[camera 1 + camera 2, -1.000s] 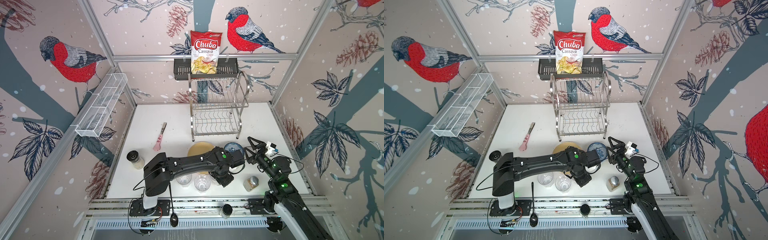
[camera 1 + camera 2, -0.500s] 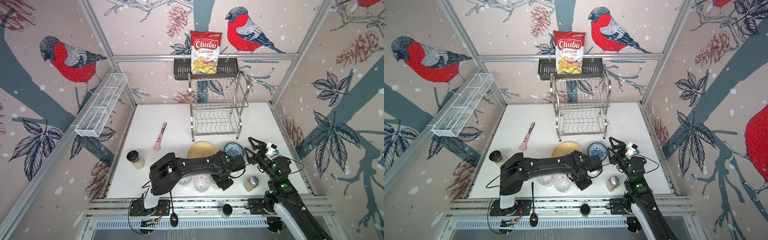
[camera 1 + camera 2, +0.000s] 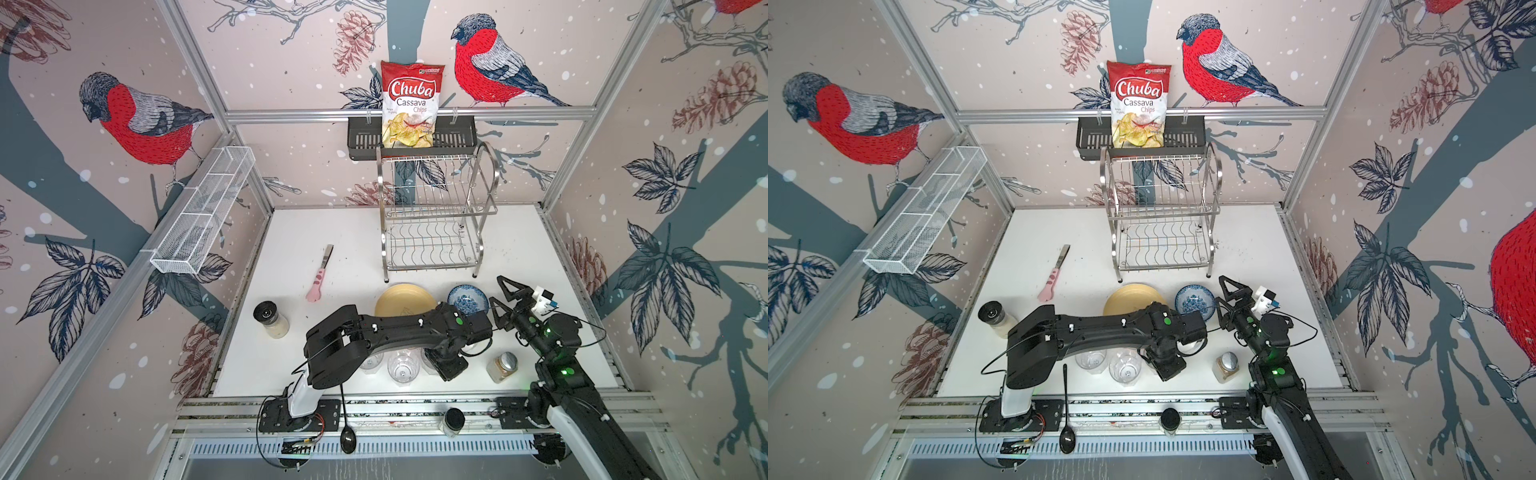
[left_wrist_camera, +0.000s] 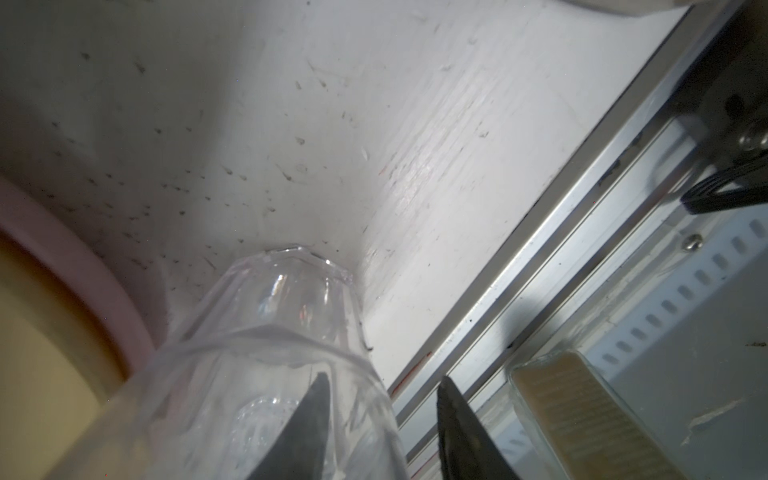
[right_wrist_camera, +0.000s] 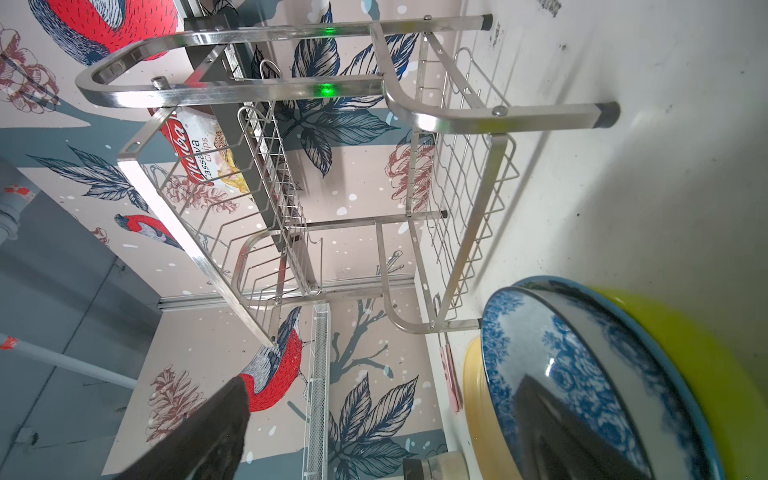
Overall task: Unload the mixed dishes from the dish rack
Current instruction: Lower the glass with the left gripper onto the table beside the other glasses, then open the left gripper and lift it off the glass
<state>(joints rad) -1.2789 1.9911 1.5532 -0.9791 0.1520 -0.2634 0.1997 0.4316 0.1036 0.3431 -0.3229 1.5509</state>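
dish rack [image 3: 440, 214]: stands at the back of the table [image 3: 332, 232]; both tiers are bare in both top views, so the unloading looks all but done.
dishes: set out mid-table, just in front of the rack. The yellow plate [image 3: 405, 299] lies on a pink plate [image 4: 62, 249], and the blue-white bowl [image 3: 467, 298] is nested in the lime green bowl [image 5: 665, 353].
third tumbler [image 4: 270, 332]: base on the table, mouth up, just beside the plates and in a row with the two other tumblers [image 3: 402, 365].
left gripper [image 4: 382, 378]: spread. One finger is inside the glass and one outside, with the wall between them and a clear gap, so nothing is pinched.
key relation: the tumbler's long axis runs up and down, in line with the fingers. Judged from this, the exit must go straight up along that axis; any sideways drift would hook the rim and tip the glass towards the spice jar [image 3: 503, 365].
right gripper [image 3: 495, 288]: spread wide and empty, just beside the blue-white bowl.
nearer arm: the left arm is at the tumbler; the right is nearer the bowls and the rack.
hidden: in both top views the left wrist covers most of the third tumbler. A cream plate or a green-leaf bowl cannot be made out. Whether the inner finger touches the glass cannot be told.
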